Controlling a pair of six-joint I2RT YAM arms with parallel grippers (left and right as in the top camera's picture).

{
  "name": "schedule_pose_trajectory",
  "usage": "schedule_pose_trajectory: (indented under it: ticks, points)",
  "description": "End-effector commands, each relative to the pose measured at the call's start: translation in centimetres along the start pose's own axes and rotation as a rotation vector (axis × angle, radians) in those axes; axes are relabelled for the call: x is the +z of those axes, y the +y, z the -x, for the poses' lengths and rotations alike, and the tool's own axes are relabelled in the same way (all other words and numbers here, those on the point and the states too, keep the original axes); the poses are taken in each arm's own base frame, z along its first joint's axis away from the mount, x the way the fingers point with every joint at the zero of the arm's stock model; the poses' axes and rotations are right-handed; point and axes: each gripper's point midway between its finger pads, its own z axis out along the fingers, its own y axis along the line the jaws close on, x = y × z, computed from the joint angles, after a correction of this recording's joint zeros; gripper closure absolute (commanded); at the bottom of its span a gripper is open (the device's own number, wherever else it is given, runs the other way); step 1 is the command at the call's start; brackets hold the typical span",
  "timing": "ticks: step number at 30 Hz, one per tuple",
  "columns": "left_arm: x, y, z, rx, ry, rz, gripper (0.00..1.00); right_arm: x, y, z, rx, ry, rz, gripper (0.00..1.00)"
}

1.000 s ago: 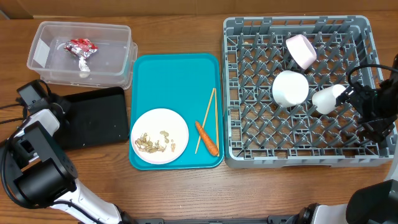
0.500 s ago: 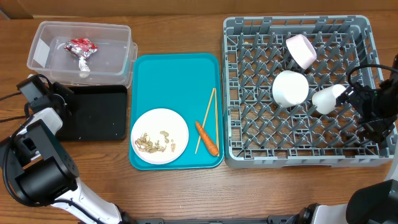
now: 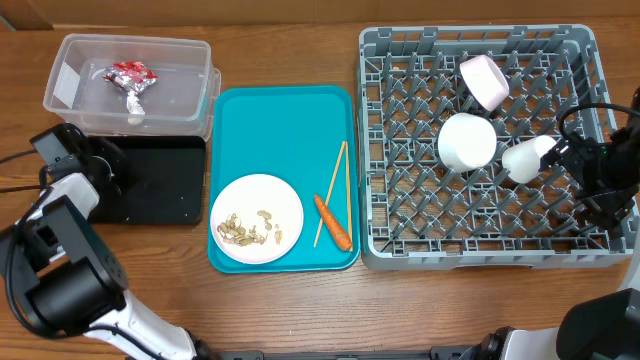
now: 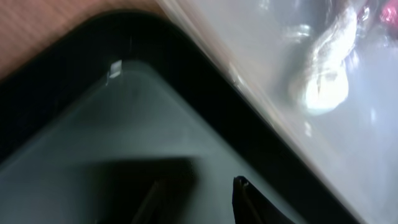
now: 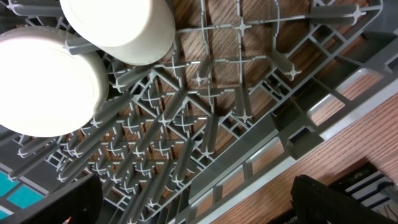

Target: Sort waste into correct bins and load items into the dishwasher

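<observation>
The clear tub [image 3: 130,85] holds the red-and-silver wrapper [image 3: 128,73] and the white tissue [image 3: 136,112]. The black tray [image 3: 160,185] lies in front of it. My left gripper [image 3: 98,165] is at the tray's left edge. In the left wrist view its fingers [image 4: 196,202] stand apart over the tray floor [image 4: 155,124], with the tub [image 4: 261,37] and tissue [image 4: 323,81] beyond. The grey rack [image 3: 400,250] holds two bowls [image 3: 484,80] [image 3: 467,141] and a cup [image 3: 527,158]. My right gripper [image 3: 590,195] [image 5: 186,199] is open and empty over the rack's right side [image 5: 249,155].
The teal tray [image 3: 280,110] holds the white plate [image 3: 285,200] with peanut shells [image 3: 245,228] and crumbs, the carrot [image 3: 333,222] and two chopsticks [image 3: 338,190]. In the right wrist view the upturned bowl [image 5: 46,87] and cup [image 5: 121,28] lie upper left.
The black tray has swung from tilted to square beside the teal tray, moved by my left gripper. The gripper then shifted slightly. The right arm has not moved.
</observation>
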Motion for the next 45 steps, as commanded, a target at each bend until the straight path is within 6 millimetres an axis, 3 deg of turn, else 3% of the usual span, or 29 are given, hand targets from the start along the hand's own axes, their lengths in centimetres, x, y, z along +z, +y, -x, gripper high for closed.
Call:
schedule_pose_trajectory:
  ticks: [1, 6, 11, 16, 21, 23, 30, 34, 38, 45]
  points:
    - [-4.7, -2.4, 1.1, 0.052, -0.006, -0.041, 0.61, -0.5, -0.1, -0.1, -0.006, -0.022, 0.005, 0.0]
    - [-9.1, -5.2, -1.6, 0.062, 0.1, -0.095, 0.54, -0.5, -0.1, 0.0, -0.01, -0.022, 0.004, 0.0]
    - [-12.4, -9.9, -5.9, 0.262, 0.187, -0.145, 0.48, -0.5, -0.1, 0.0, -0.021, -0.022, 0.005, 0.0]
    - [-14.6, -14.9, -13.5, 0.474, 0.365, -0.213, 0.47, -0.5, -0.1, -0.1, -0.054, -0.021, 0.004, 0.0]
    - [-16.0, -18.1, -20.9, 0.648, 0.525, -0.26, 0.48, -0.5, -0.1, 0.0, -0.054, -0.023, 0.005, 0.0]
    - [-16.6, -19.0, -23.3, 0.72, 0.56, -0.261, 0.43, -0.5, -0.1, -0.1, -0.054, -0.022, 0.004, 0.0]
    - [-17.4, -20.1, -29.2, 0.932, 0.605, -0.208, 0.43, -0.5, -0.1, 0.0, -0.054, -0.023, 0.005, 0.0]
    - [-16.9, -17.8, -32.5, 1.012, 0.697, -0.078, 0.48, -0.5, -0.1, 0.0, -0.055, -0.023, 0.005, 0.0]
    - [-16.2, -16.3, -33.8, 0.984, 0.766, 0.001, 0.66, -0.5, -0.1, 0.0, -0.054, -0.023, 0.005, 0.0]
    - [-14.5, -15.3, -34.9, 0.989, 0.811, 0.043, 0.66, -0.5, -0.1, 0.0, -0.054, -0.023, 0.005, 0.0]
